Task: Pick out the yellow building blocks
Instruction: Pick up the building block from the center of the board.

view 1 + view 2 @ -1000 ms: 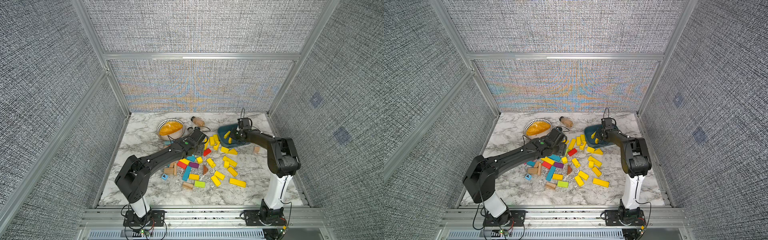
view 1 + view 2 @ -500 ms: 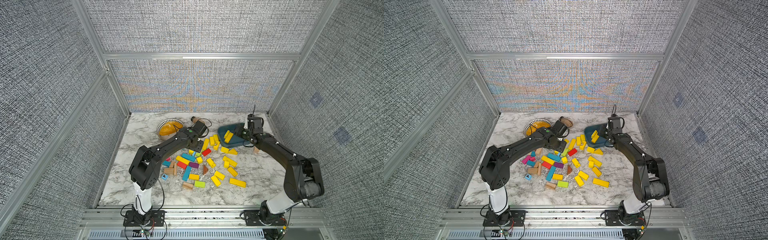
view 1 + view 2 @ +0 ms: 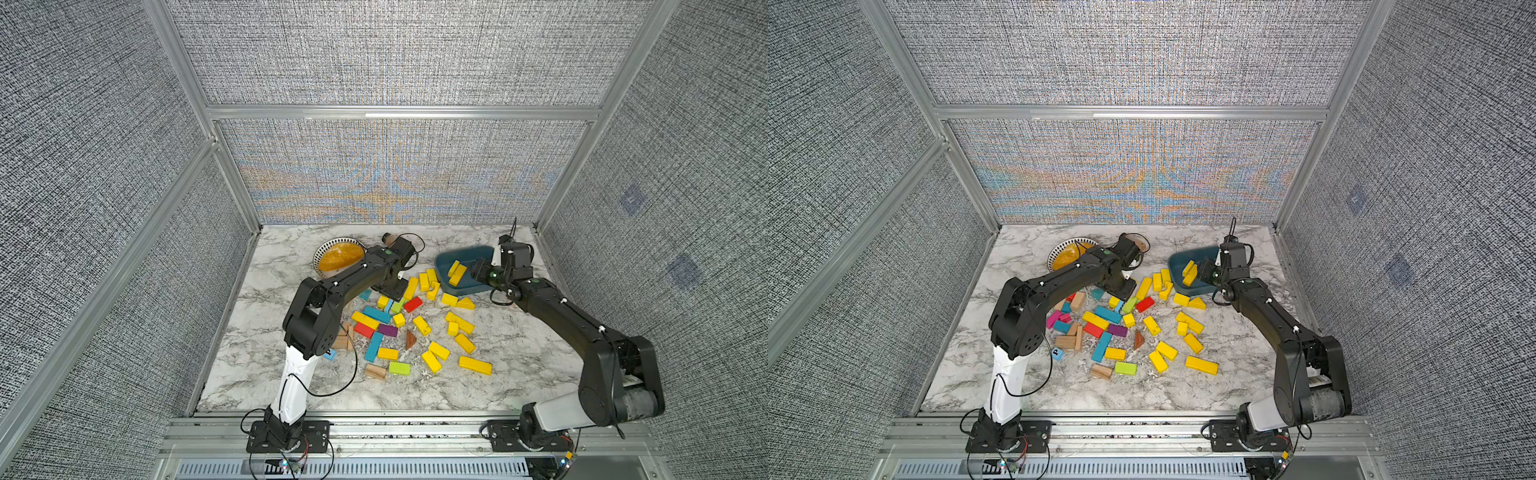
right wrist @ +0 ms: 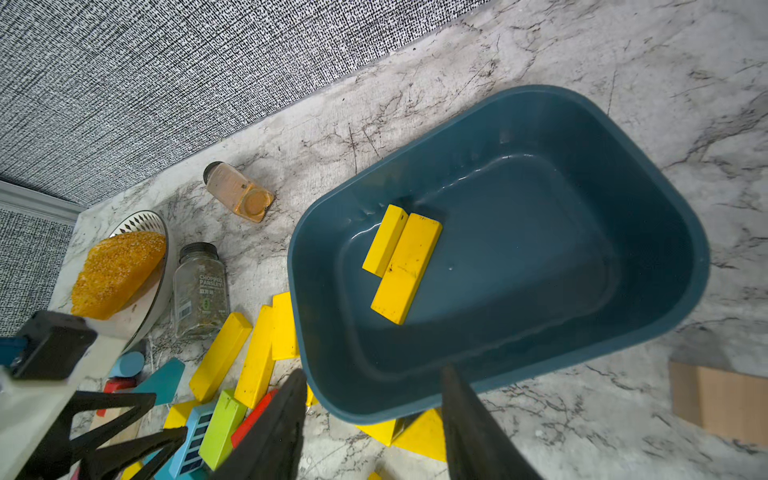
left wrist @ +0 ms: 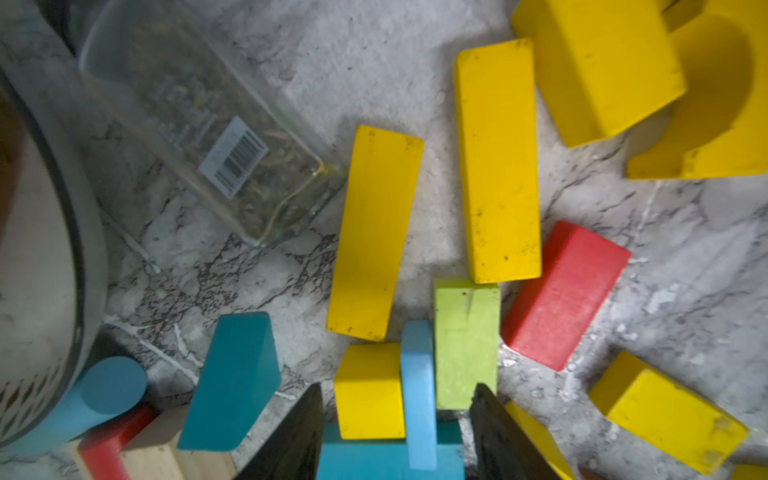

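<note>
**Yellow building blocks: two in the bin, most still on the worktop**

Yellow building blocks [image 3: 432, 361] lie scattered over the marble worktop [image 3: 519, 374], mixed with other colours. The left end effector [image 5: 397, 432] stands open, its jaws straddling a yellow cube [image 5: 369, 390], a light blue block [image 5: 419, 395] and a lime-green block [image 5: 465, 345] packed side by side; closing here would likely catch the wrong colours too or jam. The right end effector [image 4: 370, 428] hangs open and empty over the near rim of the blue bin [image 4: 648, 316]; a low sweep could shove or tip it. The bin holds two yellow bars [image 4: 405, 266]. A patterned bowl [image 3: 322, 257] beyond carries an orange-crusted piece [image 3: 341, 255], beside a parsley jar [image 4: 200, 291].
</note>
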You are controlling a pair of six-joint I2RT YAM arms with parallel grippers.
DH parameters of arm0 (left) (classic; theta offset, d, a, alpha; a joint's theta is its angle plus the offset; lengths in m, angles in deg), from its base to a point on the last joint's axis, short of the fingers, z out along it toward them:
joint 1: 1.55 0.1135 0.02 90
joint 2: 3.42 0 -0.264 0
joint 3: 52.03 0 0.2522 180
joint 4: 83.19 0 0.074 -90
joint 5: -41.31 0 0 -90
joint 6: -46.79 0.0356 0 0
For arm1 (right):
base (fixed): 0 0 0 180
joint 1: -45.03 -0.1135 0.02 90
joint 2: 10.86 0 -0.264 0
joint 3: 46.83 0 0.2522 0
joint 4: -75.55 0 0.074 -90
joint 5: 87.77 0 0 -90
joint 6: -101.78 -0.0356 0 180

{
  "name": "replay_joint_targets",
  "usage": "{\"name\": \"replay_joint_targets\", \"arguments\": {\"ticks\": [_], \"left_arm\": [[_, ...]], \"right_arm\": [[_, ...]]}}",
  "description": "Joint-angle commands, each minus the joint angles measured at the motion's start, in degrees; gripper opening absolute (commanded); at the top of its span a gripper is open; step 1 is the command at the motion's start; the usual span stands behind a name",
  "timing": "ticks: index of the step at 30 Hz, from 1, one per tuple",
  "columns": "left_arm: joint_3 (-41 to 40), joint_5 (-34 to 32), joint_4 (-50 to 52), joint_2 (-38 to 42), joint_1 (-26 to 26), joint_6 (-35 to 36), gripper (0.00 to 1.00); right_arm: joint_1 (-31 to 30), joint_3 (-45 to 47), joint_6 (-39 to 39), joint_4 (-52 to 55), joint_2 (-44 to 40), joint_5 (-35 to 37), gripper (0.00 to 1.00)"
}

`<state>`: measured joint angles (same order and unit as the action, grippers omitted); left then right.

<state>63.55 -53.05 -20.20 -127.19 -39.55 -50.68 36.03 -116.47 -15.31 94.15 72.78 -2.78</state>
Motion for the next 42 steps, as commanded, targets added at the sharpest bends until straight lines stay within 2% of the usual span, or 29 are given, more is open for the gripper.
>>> {"name": "replay_joint_targets", "arguments": {"ticks": [1, 17, 27, 34, 38, 42], "left_arm": [[1.3, 1.5, 1.0, -1.6, 1.0, 2.3, 0.59], [7.7, 3.7, -0.2, -9.6, 2.9, 4.1, 0.58], [8.3, 5.3, -0.4, -11.9, 3.1, 4.6, 0.43], [3.8, 4.3, -2.1, -6.2, 3.0, 3.5, 0.21], [-0.5, 3.0, -3.6, 1.2, 2.5, 1.8, 0.17], [-3.5, 4.4, -5.6, 8.3, 0.8, -0.6, 0.15]], "right_arm": [[0.1, 0.2, 0.6, -0.9, -0.5, -0.4, 0.54], [0.3, 0.6, 1.1, -0.1, -1.6, 0.0, 0.54], [0.4, 0.9, 1.4, 0.3, -2.2, 0.0, 0.54], [0.8, 1.2, 1.4, 0.7, -3.7, -0.2, 0.54], [1.3, 1.9, 1.3, 1.0, -5.3, -0.6, 0.54], [1.4, 3.2, 1.0, 1.2, -8.1, -0.7, 0.53]]}}
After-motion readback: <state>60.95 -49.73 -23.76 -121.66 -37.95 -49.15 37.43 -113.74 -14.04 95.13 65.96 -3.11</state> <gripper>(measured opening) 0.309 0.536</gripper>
